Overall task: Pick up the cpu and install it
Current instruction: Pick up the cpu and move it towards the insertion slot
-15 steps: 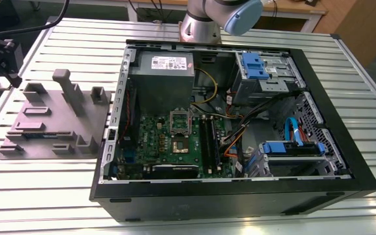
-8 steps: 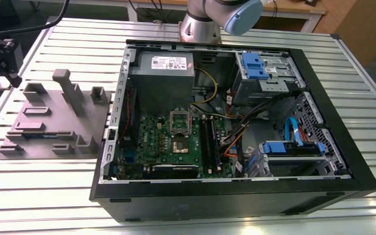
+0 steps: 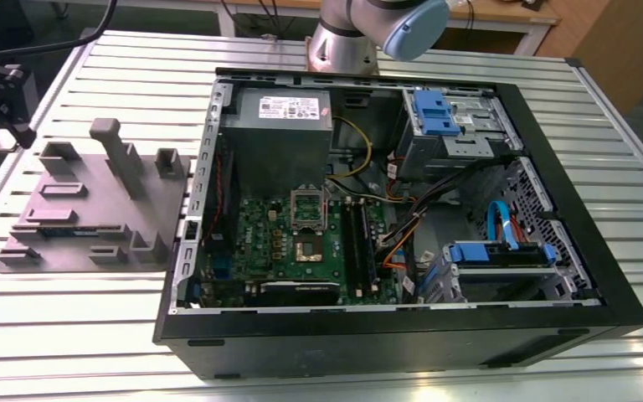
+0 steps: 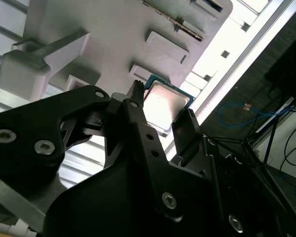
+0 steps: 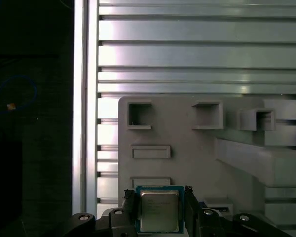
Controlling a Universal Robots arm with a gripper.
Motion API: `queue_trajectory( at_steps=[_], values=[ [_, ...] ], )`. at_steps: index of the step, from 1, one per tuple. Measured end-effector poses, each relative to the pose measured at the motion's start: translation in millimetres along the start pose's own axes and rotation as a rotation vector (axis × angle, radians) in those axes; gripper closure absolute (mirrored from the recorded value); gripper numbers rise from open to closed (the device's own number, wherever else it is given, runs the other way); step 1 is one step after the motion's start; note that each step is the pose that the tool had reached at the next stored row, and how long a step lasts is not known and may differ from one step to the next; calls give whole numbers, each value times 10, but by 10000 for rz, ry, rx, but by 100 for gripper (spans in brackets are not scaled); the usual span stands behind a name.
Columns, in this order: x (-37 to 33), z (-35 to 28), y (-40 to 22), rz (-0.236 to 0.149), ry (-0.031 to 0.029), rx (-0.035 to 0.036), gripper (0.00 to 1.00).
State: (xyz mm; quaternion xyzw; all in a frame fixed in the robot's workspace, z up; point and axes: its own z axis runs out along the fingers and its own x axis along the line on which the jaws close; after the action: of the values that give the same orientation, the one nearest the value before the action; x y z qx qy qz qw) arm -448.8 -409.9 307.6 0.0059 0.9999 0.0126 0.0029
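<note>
- We see the cpu (image 5: 159, 210) clamped between the gripper's (image 5: 159, 193) fingers (image 5: 129, 201) (one on each side edge) in both wrist views.
- Beyond it lies a grey fixture (image 5: 187, 148) on the slatted table (image 5: 187, 49).
- The open case (image 3: 411, 335) sits well apart.

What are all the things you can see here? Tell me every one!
table: one, silver and ridged, under everything
computer case: one, black, open, on the table at the exterior view's right
motherboard: one, green, inside the case
power supply: one, grey box, inside the case
drive brackets: two, blue, inside the case
cables: several, orange, yellow, blue and black, inside the case
holder block: one, grey, on the table at the exterior view's left
cpu: one, silver top, by the holder block's edge
arm: one, silver with a pale blue cap, beyond the case
gripper: one, black, either side of the cpu
</note>
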Motion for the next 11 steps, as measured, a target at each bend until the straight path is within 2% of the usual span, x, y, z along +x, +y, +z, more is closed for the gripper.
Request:
queue_trajectory(
  at_steps=[9, 11],
  values=[
    [0, -36, 1, 0, -2, -1, 52],
    [-1, -165, 4, 0, -1, -1, 52]
  ],
)
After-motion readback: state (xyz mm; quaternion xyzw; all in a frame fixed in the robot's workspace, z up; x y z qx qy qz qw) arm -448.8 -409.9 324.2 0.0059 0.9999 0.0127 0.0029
